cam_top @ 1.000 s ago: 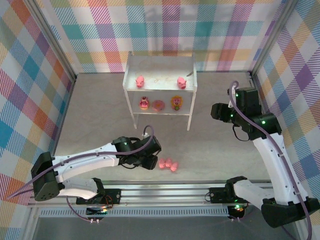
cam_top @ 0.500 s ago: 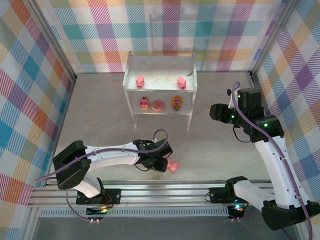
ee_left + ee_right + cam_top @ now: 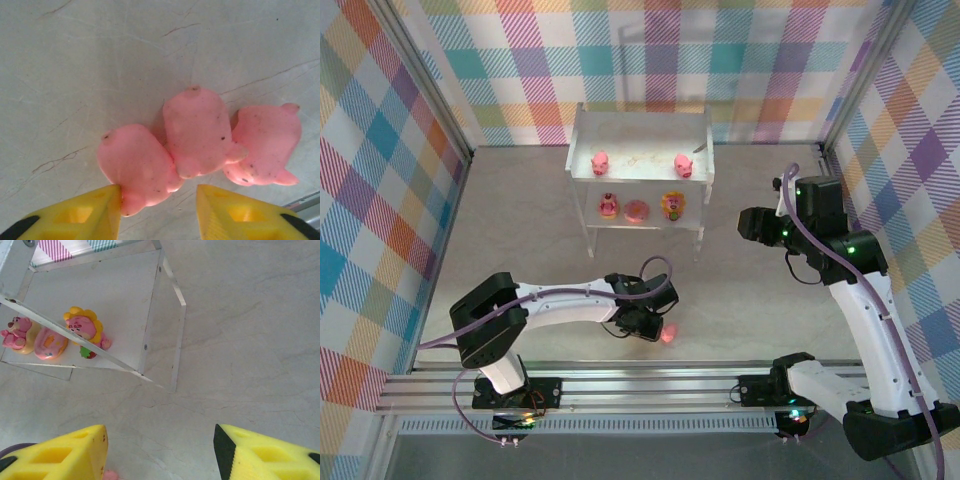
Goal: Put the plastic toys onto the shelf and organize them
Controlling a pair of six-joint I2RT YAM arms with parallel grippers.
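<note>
Plaid walls point(image 3: 380, 150) are seen round a pale, scuffed table point(image 3: 520, 230). By its front rail point(image 3: 650, 372), the left gripper point(image 3: 655, 327) is held over a pink blur. From the left wrist this is resolved into three pink pigs point(image 3: 195, 135) lying in a touching row, with the yellow fingers point(image 3: 85, 215) spread and one touching the leftmost pig point(image 3: 135, 165). Bare table is left between these and the shelf point(image 3: 642, 132). Two more pigs point(image 3: 601, 162) are set on top, and a pink-red figure point(image 3: 17, 332), donut point(image 3: 49, 344) and yellow-orange-red figure point(image 3: 85, 327) below. Right of the shelf, the right gripper point(image 3: 160, 445) is held parted and empty.
</note>
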